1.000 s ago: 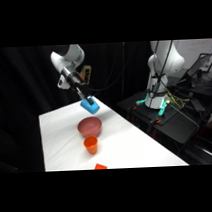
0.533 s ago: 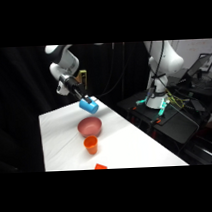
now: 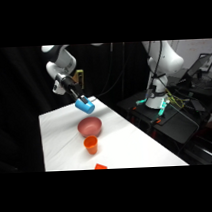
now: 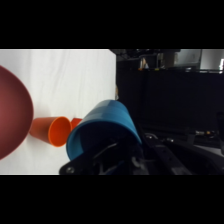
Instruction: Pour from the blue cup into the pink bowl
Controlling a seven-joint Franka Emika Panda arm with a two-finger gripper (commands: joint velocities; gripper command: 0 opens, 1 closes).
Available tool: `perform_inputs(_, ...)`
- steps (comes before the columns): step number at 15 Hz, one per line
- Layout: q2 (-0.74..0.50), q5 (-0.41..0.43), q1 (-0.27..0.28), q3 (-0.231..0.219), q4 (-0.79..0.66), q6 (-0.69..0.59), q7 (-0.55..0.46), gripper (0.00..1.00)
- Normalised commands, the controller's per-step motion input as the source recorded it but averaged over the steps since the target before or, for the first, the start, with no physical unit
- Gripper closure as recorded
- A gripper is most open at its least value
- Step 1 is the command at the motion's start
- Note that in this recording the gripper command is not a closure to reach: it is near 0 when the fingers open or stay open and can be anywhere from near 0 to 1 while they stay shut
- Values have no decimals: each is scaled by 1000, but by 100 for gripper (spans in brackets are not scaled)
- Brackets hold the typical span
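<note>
White table (image 3: 135, 142) w/ dark surrounds. Gripper (image 3: 78, 98) is clamped on the blue cup (image 3: 85, 105), tipped on its side in the air just behind and above the pink bowl (image 3: 90, 126), prob. to pour. Orange cup (image 3: 90, 144) stands nearer.

In the wrist view the bowl (image 4: 12, 117) is cut off at the 9 o'clock edge, and the cup (image 4: 107, 127) hides the tool's fingertips, so their grip is unclear. At 6 o'clock in the side view, an orange block (image 3: 100, 167) is cropped by the bottom edge, its shape unreadable.
</note>
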Motion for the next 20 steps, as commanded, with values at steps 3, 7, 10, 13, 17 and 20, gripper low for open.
perform_inputs(3, -616, -335, 280, -95, -500, 584, 218, 9)
perform_inputs(7, -654, -394, 264, -24, -633, 674, 269, 9)
perform_inputs(10, -656, -465, 250, 55, -755, 768, 355, 8)
perform_inputs(13, -670, -515, 259, 90, -841, 810, 482, 8)
perform_inputs(17, -591, -520, 224, 104, -776, 628, 567, 8)
perform_inputs(20, -362, -220, 146, 141, -590, 422, 426, 8)
